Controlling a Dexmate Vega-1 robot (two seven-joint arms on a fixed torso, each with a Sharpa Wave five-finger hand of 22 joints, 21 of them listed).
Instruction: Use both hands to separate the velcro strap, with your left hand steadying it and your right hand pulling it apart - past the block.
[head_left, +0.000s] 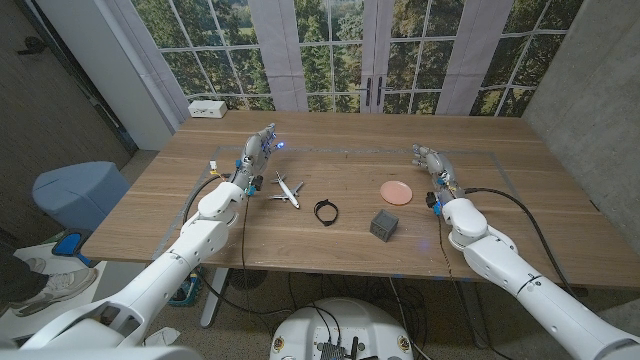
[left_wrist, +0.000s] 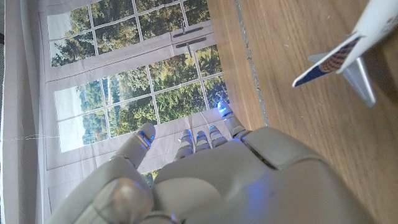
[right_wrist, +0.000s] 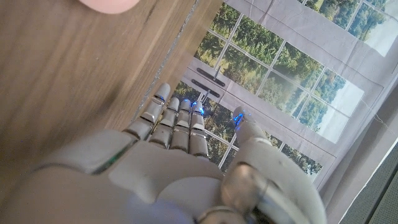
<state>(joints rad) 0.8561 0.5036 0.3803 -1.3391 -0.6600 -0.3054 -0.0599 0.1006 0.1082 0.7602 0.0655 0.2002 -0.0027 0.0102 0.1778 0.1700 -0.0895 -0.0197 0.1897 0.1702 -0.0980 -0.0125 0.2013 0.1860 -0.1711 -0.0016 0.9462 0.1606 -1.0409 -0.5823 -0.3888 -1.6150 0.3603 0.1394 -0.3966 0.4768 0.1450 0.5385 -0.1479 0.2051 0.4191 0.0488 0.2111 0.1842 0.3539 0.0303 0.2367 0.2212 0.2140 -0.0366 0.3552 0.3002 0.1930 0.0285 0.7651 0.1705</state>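
Velcro strap (head_left: 326, 211): small dark loop on worktop (head_left: 340, 250), near middle; whether ends are joined too small to tell. Grey block (head_left: 385, 224) just right of it, apart. Toy plane (head_left: 287, 189) left of strap, between it and left hand (head_left: 256, 152); in left wrist view only tail and wing in frame, rest cut off. Pink disc (head_left: 397, 191) beyond block, near right hand (head_left: 430, 160); cut off by frame edge in right wrist view. Both hands released, fingers extended, grasping nothing, well apart from strap. White box (head_left: 209, 109) at far left corner.
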